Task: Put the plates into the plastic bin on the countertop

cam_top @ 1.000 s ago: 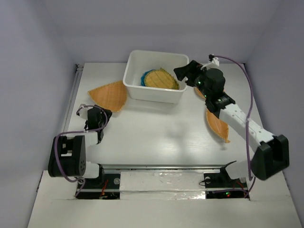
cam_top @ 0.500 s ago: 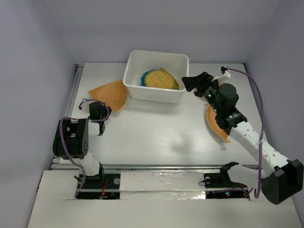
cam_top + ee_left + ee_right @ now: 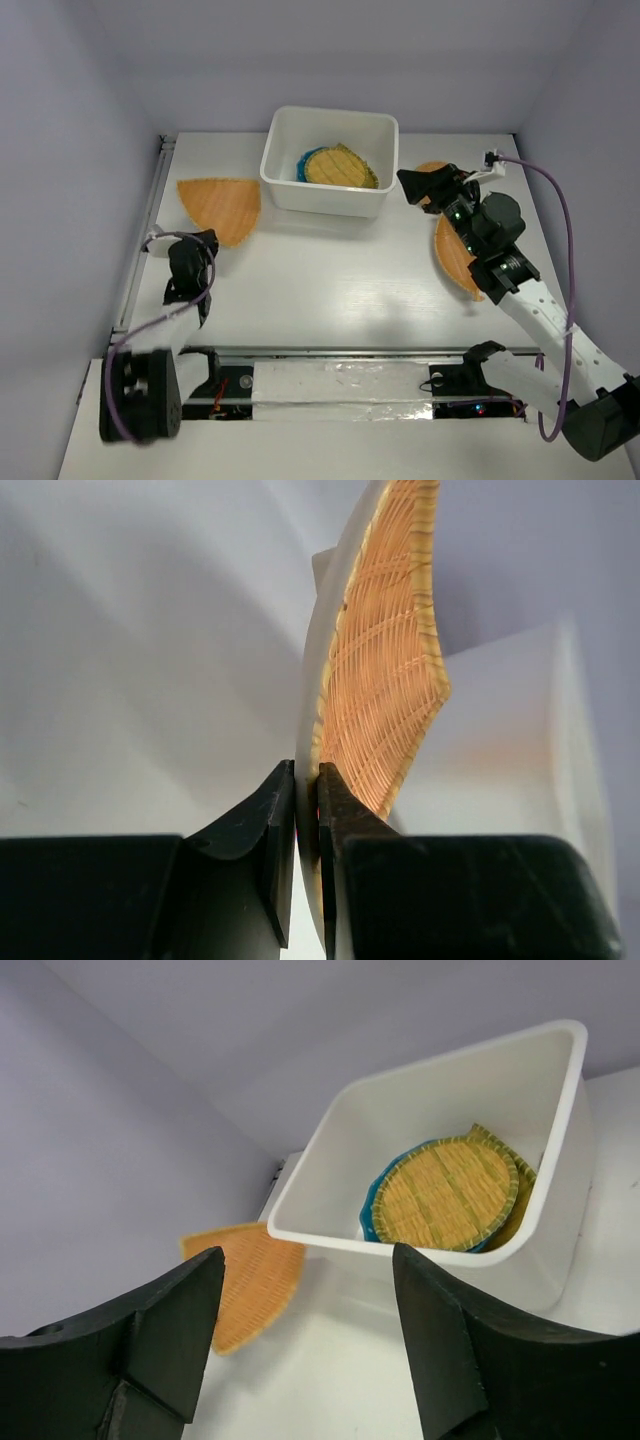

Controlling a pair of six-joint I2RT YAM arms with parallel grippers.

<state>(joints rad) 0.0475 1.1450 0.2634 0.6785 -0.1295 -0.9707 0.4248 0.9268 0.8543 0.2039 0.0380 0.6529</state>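
Left gripper (image 3: 306, 780): jaws pinching near edge of fan plate (image 3: 385, 700), which lies upper left in top view. Right gripper (image 3: 421, 186): jaws spread, nothing between, beside bin (image 3: 325, 197), upper centre.

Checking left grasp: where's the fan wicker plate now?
Fan plate: top view, left side, just left of the white bin, near edge pinched in the left pincer.

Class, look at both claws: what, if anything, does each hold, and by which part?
The left claw pinches the fan-shaped wicker plate by its rim. The right claw is open, holding nothing.
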